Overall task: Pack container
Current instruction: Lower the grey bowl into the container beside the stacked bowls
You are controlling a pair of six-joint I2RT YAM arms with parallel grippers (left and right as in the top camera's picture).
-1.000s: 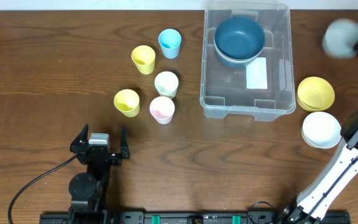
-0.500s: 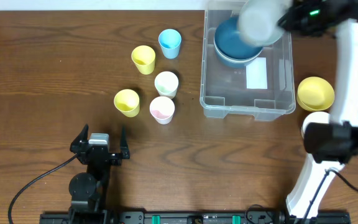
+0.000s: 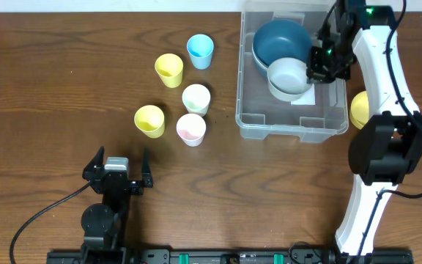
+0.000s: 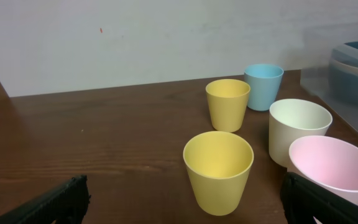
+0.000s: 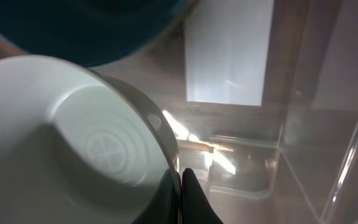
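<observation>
The clear container [image 3: 249,121] stands at the back right with a white label [image 3: 303,94] on its base. A dark blue bowl [image 3: 280,38] sits in its far end. My right gripper [image 3: 316,70] is inside the container, shut on the rim of a pale grey bowl [image 3: 288,78], which it holds just in front of the blue bowl. The right wrist view shows the fingers [image 5: 180,194] pinching that bowl's rim [image 5: 73,137], with the blue bowl [image 5: 86,25] and the label [image 5: 229,50] beyond. My left gripper [image 3: 116,172] is open and empty at the front left.
Several pastel cups stand left of the container: yellow [image 3: 168,70], blue [image 3: 200,50], white [image 3: 195,97], pink [image 3: 190,128] and yellow [image 3: 149,119]. The left wrist view shows the near yellow cup [image 4: 218,168]. A yellow bowl [image 3: 358,110] lies right of the container, partly behind my right arm.
My right arm has carried the pale grey bowl from the far right over the container and lowered it inside, in front of the blue bowl. The left arm has not moved.
</observation>
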